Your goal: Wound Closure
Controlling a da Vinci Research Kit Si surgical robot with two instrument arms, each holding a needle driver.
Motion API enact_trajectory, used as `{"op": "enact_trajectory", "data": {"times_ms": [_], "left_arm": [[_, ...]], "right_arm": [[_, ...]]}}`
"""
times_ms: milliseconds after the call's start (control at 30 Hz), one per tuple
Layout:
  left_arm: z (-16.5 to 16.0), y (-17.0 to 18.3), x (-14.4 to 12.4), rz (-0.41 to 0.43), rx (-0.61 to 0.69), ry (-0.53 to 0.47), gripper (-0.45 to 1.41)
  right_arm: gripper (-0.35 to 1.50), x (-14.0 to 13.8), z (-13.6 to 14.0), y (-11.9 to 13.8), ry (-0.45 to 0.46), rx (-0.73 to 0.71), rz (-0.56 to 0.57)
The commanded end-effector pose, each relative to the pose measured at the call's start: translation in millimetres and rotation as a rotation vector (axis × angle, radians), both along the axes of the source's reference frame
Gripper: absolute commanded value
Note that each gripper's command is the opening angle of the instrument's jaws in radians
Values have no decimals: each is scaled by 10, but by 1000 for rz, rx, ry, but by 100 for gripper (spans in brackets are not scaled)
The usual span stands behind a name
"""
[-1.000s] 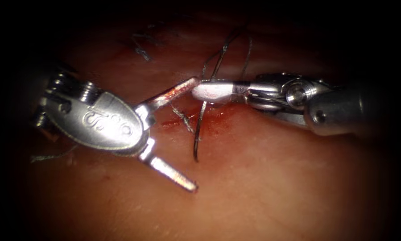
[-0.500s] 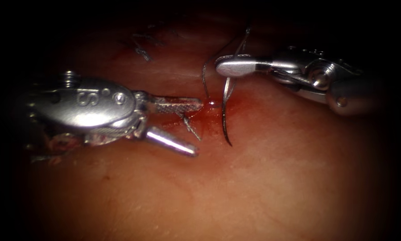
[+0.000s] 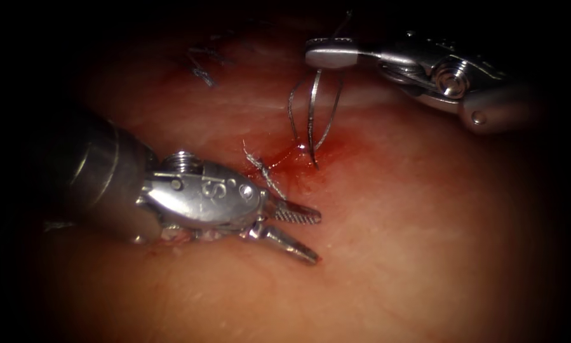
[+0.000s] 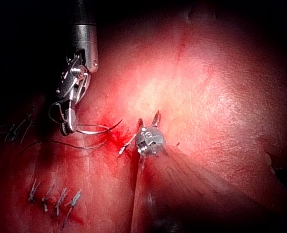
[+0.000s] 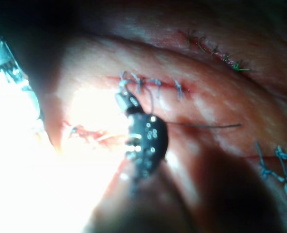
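My right tool (image 3: 326,58), upper right, grips the needle (image 3: 312,121) near its upper end above the tissue (image 3: 393,241); my left tool (image 3: 301,235), lower left, gapes empty.

bare tissue (image 3: 425,254) open at right, needle (image 3: 312,121) and thread (image 3: 291,108) (hanging) crowd the cut (image 3: 279,166)

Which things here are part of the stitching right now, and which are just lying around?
In use:
- right arm's steel tool, shut on the curved steel needle near its tail; tip over the red fluid, apparently outside the pink tissue
- thin dark thread
- left arm's steel tool, open, empty

Lying about:
- frayed cut thread end
- finished dark stitches
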State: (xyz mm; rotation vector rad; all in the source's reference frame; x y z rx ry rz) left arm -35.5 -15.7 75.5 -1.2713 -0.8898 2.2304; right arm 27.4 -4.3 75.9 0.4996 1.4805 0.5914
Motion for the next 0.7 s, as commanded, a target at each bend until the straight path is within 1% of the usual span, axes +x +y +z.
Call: {"op": "enact_trajectory", "data": {"times_ms": [33,167,333,500,600,700], "left_arm": [[5,-4,-5,3,-3,-3,12],[2,-6,-5,10,-6,-7,12],[-10,-10,-2,10,-4,-9,12],[-17,-10,0,3,-5,-6,12],[-19,-8,3,-1,-7,-5,12],[-21,-7,5,-4,-8,-4,12]], "right_arm": [[-35,5,9,4,-8,-34,7],[-35,7,14,0,-27,-128,24],[-35,11,16,-5,-71,-241,5],[-35,15,13,-10,-84,-294,-6],[-35,18,15,-14,-120,-349,-24],[-35,18,18,-15,-137,-374,-28]]}}
